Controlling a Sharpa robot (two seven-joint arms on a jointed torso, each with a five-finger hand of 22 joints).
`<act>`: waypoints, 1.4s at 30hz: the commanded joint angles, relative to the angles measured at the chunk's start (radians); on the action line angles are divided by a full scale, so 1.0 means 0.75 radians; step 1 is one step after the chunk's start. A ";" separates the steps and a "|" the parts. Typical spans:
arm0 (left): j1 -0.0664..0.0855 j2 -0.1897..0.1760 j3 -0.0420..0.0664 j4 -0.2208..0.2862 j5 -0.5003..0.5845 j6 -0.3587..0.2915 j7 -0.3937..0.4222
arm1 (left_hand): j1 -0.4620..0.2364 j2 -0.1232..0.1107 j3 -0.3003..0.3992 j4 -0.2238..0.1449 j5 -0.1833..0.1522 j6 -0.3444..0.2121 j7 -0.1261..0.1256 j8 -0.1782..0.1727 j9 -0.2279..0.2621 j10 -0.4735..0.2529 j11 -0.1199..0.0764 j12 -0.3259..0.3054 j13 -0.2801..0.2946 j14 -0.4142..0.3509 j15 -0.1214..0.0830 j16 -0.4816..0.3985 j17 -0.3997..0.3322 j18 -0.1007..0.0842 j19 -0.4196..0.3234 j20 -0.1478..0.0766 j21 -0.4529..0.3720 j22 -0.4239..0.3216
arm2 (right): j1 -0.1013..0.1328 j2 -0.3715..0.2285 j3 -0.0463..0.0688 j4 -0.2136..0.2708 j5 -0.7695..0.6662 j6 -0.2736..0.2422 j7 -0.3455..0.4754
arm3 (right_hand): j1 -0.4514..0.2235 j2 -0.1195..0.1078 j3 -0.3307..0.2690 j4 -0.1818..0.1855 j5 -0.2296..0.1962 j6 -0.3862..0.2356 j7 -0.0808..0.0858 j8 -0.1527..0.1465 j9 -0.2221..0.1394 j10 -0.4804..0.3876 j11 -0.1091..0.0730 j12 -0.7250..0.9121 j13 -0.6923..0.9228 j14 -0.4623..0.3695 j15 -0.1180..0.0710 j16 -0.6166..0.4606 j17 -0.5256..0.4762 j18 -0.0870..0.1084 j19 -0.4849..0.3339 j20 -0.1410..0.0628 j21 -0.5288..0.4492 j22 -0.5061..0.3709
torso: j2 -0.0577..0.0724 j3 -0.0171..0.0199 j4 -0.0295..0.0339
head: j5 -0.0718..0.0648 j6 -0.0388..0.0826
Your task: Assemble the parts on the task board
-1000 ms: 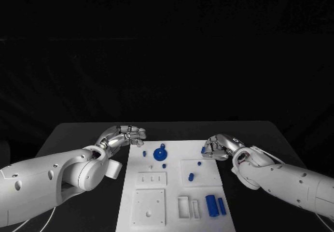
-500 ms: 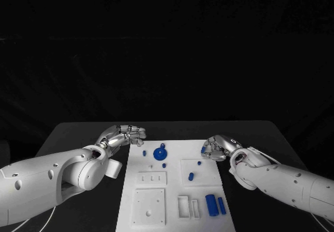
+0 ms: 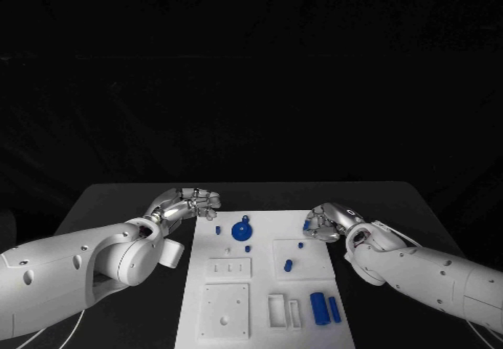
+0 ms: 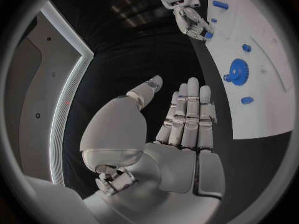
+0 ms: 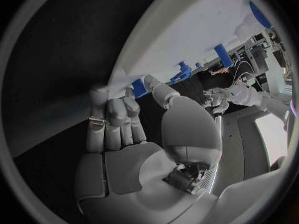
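Observation:
The white task board (image 3: 275,227) lies in the middle of the table. My right hand (image 3: 327,221) is at its far right edge and has its thumb and fingers around a small blue part (image 3: 307,225), not yet closed on it; the blue part (image 5: 139,87) sits at the fingertips against the board's edge (image 5: 187,35). My left hand (image 3: 191,203) hovers off the board's far left corner, fingers straight and together, holding nothing (image 4: 187,119). A blue gear (image 3: 241,233) stands on the board's far half, with small blue pegs (image 3: 218,230) near it.
Two blue cylinders (image 3: 318,307) lie by the slots at the board's near right. White raised blocks (image 3: 227,302) occupy the near left. Black table (image 3: 126,200) surrounds the board on both sides.
My right hand has shifted slightly at the board's far right edge, while the blue part has stayed in place. The left hand has not moved.

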 commanded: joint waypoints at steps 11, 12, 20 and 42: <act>0.000 0.003 0.000 -0.001 -0.006 0.025 0.007 | -0.010 0.005 0.002 -0.007 -0.008 0.002 0.001 -0.003 -0.001 0.005 0.005 -0.010 0.000 0.000 0.010 -0.010 0.003 0.027 -0.012 0.001 -0.004 0.002 | -0.002 0.009 0.000 -0.003 -0.011 0.005 -0.004 | 0.002 -0.013 0.009 0.004 0.004 0.012 0.013 -0.004 -0.002 -0.005 -0.003 -0.003 -0.001 0.003 -0.007 -0.006 0.002 0.071 0.006 -0.001 0.004 0.025 | 0.000 0.0010 -0.0012 | 0.004 -0.001; 0.000 0.003 0.000 -0.001 -0.006 0.025 0.006 | -0.010 0.005 0.002 -0.007 -0.008 0.002 0.001 -0.003 -0.001 0.005 0.005 -0.010 0.000 0.000 0.010 -0.010 0.003 0.027 -0.012 0.001 -0.004 0.002 | -0.002 0.010 0.000 -0.003 -0.011 0.005 -0.003 | 0.003 -0.010 0.012 0.005 0.004 0.014 0.012 -0.003 -0.002 -0.004 -0.003 -0.003 0.000 0.003 -0.007 -0.006 0.002 0.071 0.006 -0.001 0.004 0.025 | 0.000 0.0009 -0.0013 | 0.003 -0.001; 0.000 0.004 0.000 -0.002 -0.006 0.025 0.006 | -0.010 0.005 0.002 -0.007 -0.008 0.002 0.002 -0.004 -0.002 0.004 0.005 -0.011 0.000 0.000 0.010 -0.010 0.003 0.027 -0.012 0.001 -0.004 0.002 | -0.002 0.010 0.000 -0.003 -0.013 0.007 0.000 | 0.047 0.020 0.107 0.036 -0.017 0.052 0.001 0.016 0.008 0.001 -0.015 -0.001 0.002 0.004 -0.017 -0.009 0.006 0.071 0.006 -0.002 0.007 0.024 | 0.000 0.0010 -0.0017 | 0.002 -0.003; 0.000 0.004 0.000 -0.001 -0.074 0.035 -0.046 | -0.022 0.018 -0.001 -0.008 -0.009 0.031 -0.014 0.013 0.005 0.054 -0.016 0.012 0.010 0.008 0.008 -0.014 0.015 0.027 -0.011 0.000 -0.001 0.005 | 0.019 -0.021 0.000 0.079 -0.070 0.007 -0.034 | 0.080 0.046 0.238 0.041 -0.017 0.104 -0.019 0.046 0.025 0.019 -0.033 0.012 0.014 0.005 -0.034 -0.009 0.012 0.071 0.003 0.004 0.021 0.027 | -0.003 0.0013 -0.0045 | 0.006 0.002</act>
